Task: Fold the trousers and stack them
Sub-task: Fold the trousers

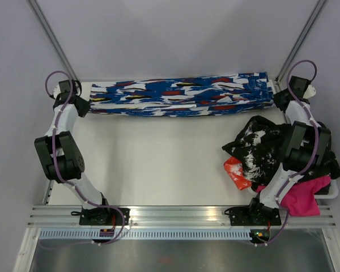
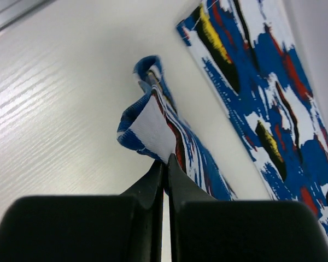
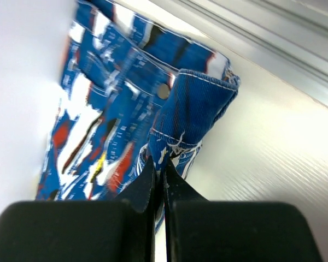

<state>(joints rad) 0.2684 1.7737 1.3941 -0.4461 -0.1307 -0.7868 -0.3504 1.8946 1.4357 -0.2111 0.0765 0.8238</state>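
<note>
Pale grey walls (image 1: 158, 34) close round my white wood-grain surface (image 1: 158, 164), a ribbed aluminium rail (image 1: 181, 214) along its near edge. The soft royal-blue trousers (image 1: 181, 95) splashed white, red, black and yellow lie stretched along the far edge. My left claw (image 2: 165, 162) is clamped on their left end, my right claw (image 3: 158, 164) on the waistband end. A heap of black-white, red and pink garments (image 1: 255, 147) crowds the right side.

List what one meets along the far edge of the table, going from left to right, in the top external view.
left gripper → trousers, stretched out lengthwise → right gripper
</note>
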